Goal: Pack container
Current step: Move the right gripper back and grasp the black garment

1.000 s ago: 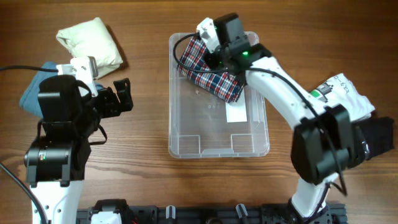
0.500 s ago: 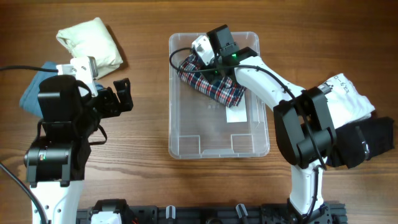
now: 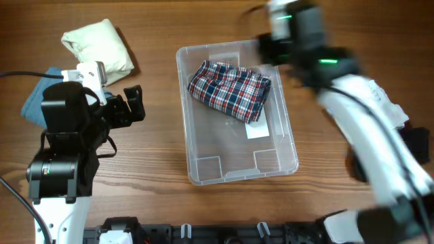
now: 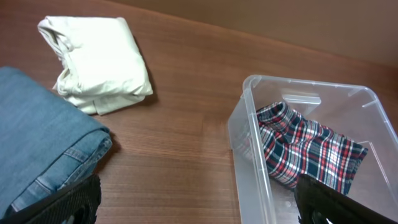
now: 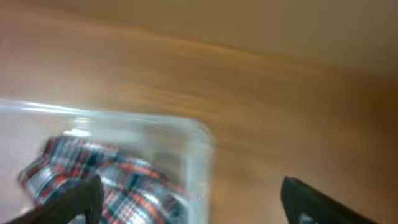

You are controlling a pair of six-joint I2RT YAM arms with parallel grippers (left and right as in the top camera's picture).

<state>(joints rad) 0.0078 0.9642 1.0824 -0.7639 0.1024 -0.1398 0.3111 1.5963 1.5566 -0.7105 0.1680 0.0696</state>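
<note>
The clear container (image 3: 183, 102) sits mid-table, slightly skewed. A folded red, white and blue plaid garment (image 3: 229, 91) lies in its far half, and a white label (image 3: 258, 130) shows on the floor. My right gripper (image 3: 268, 30) is blurred above the container's far right corner; the right wrist view shows it open (image 5: 193, 202) and holding nothing, over the container's corner (image 5: 155, 121) and the plaid garment (image 5: 124, 186). My left gripper (image 3: 132, 105) hovers open left of the container, and its own view (image 4: 199, 208) shows bare wood between the fingers, with the container (image 4: 249, 124) on its right.
A cream folded garment (image 3: 98, 46) lies at the far left, also seen as the cream garment (image 4: 99, 62) from the left wrist. Folded jeans (image 3: 37, 102) lie under the left arm. White (image 3: 380, 102) and black (image 3: 417, 146) garments sit at the right edge.
The right gripper opened, let go of the plaid garment and swung up and away to the far right. The garment now lies in the container, which has shifted slightly left and turned.
</note>
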